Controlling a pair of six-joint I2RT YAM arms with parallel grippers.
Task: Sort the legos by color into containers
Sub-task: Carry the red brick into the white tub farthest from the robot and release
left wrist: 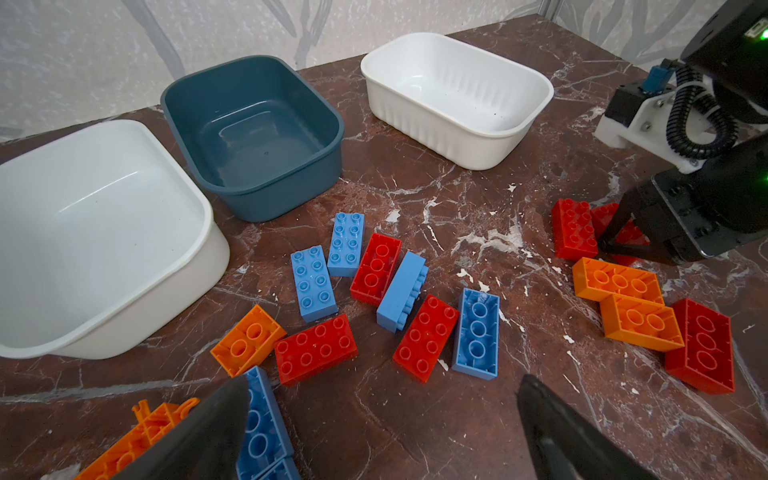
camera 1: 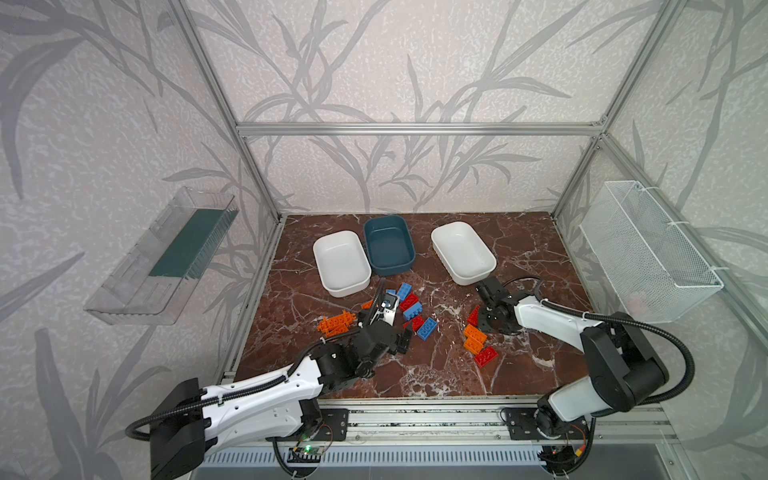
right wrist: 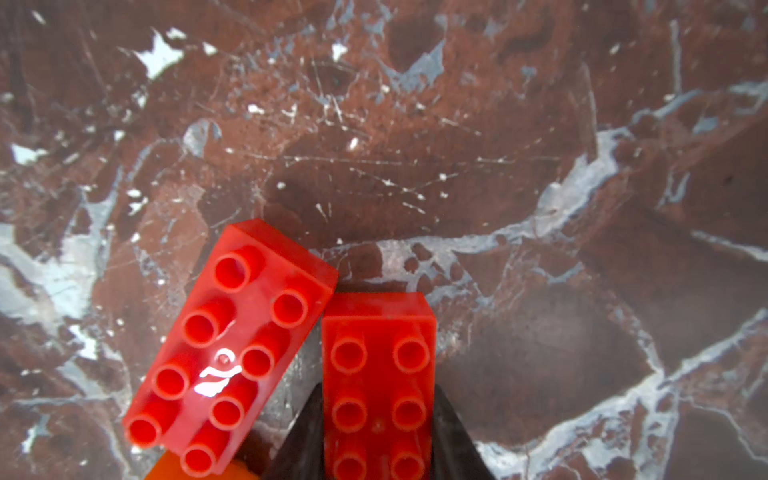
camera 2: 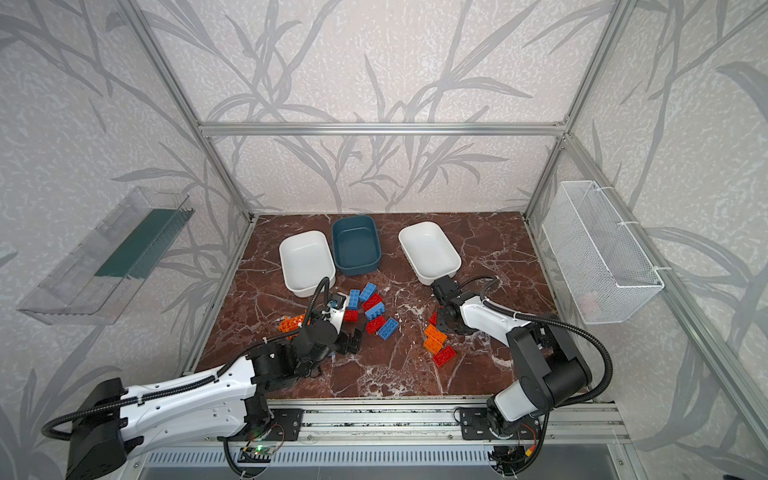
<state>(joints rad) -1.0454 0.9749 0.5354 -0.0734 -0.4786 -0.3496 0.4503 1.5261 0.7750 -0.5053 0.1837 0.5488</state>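
Desk: red-brown marble-patterned desk point(camera 1: 436, 370), boxed in by patterned wall panels.
Tubs: 3 shallow plastic tubs across the far part of the desk. Left white rounded-rectangle tub point(camera 1: 340, 262); dark teal tub point(camera 1: 388, 245) just beside it; ribbed white tub point(camera 1: 463, 251) apart, to the right.
Bricks overall: all visible ones lying on the desk in front of the tubs, outside them.
Centre cluster: 4 light-blue studded plastic bricks point(left wrist: 313, 282) mixed with 3 red studded bricks point(left wrist: 316, 349). Some studs up, some hollow side up, 1 blue on its side. 1 orange hollow-side-up brick point(left wrist: 248, 340) at the edge of the cluster.
Left group: orange plastic pieces point(camera 1: 336, 324) near the left desk edge, beside the left arm.
Right group: 2 orange bricks point(left wrist: 617, 280), hollow side up and touching each other; 1 red hollow-side-up brick point(left wrist: 700, 345) against them.
Left gripper point(left wrist: 384, 378): fingers spread wide above bare desk, just short of the centre cluster. Darker blue brick point(left wrist: 262, 424) by 1 finger; contact not discernible.
Right gripper point(right wrist: 377, 386): fingers pressed against both long sides of a red studs-up plastic brick point(right wrist: 378, 332), pinching it.
Pinched brick: at the tub-side end of the right group, near the ribbed white tub. Corner of a neighbouring red 8-stud brick point(right wrist: 232, 345) touching it. Resting on the desk, not lifted.
Walls: clear plastic tray point(camera 1: 162, 257) on the left; white wire mesh basket point(camera 1: 648, 257) on the right.
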